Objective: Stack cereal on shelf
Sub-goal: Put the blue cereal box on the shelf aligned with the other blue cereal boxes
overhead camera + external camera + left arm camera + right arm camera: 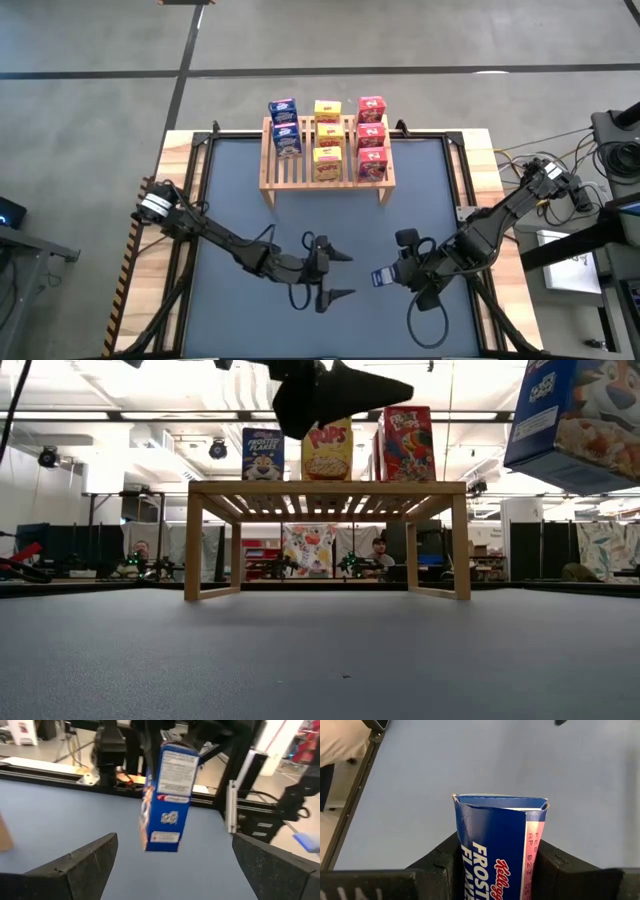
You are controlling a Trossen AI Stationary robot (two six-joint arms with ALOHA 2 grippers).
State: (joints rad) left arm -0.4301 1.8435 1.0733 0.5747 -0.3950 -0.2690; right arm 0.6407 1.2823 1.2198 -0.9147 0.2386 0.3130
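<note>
While my left pincer (pixel 340 276) is held high over the blue worktop (pixel 240 190) with its dark fingers spread wide and empty, my right pincer (pixel 392 272) is clamped on a blue cardboard cereal box (pixel 495 850) reading "FROST", held off the mat. Eight more boxes stand on the slatted wooden shelf (pixel 290 170): "FROSTED FLAKES" (pixel 262 454), "POPS" (pixel 327 452) and a red one (pixel 409 444).

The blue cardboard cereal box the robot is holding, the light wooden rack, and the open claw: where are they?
Blue cardboard cereal box (pixel 492 845): right wrist view, its printed blue face.
Light wooden rack (pixel 305 168): high view, bare slats at the front.
Left gripper (pixel 343 275): high view, midway between its spread fingertips.
</note>
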